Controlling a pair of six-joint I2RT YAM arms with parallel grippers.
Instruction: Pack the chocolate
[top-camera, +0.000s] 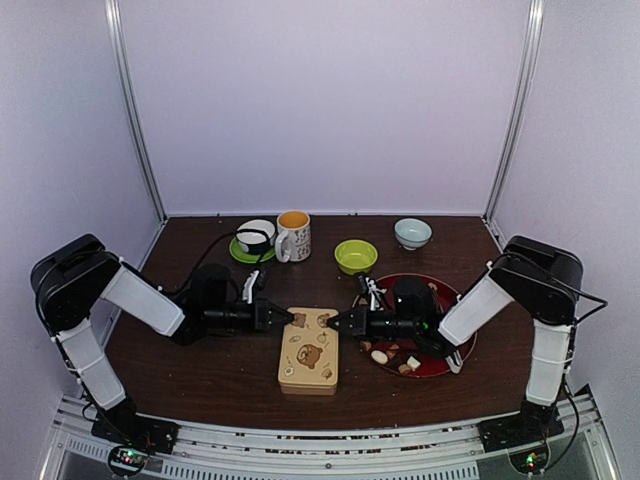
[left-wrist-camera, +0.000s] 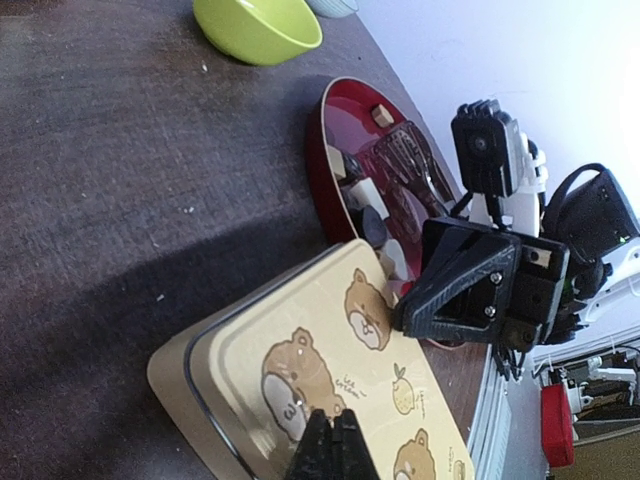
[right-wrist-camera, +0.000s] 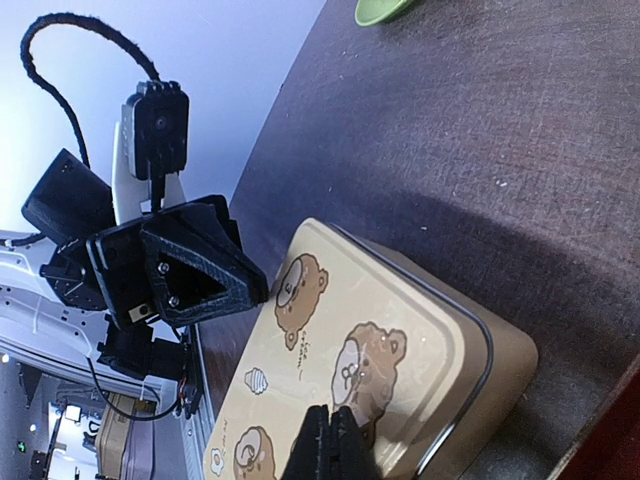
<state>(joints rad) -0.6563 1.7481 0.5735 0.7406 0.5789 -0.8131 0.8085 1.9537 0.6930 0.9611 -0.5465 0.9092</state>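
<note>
The flat tan tin box with bear pictures (top-camera: 308, 352) has its lid on. The left gripper (top-camera: 290, 319) and right gripper (top-camera: 333, 321) each have fingers pressed together, holding nothing, tips over the tin's 12 o'clock edge. The little brown and white chocolate pieces (top-camera: 383, 356) lie on the round dark red plate (top-camera: 452, 300), at the tin's 3 o'clock.

My left gripper (top-camera: 289, 318) and right gripper (top-camera: 334, 322) face off over the tin (top-camera: 308, 365), barring each other; table (top-camera: 200, 385) left of it free
</note>
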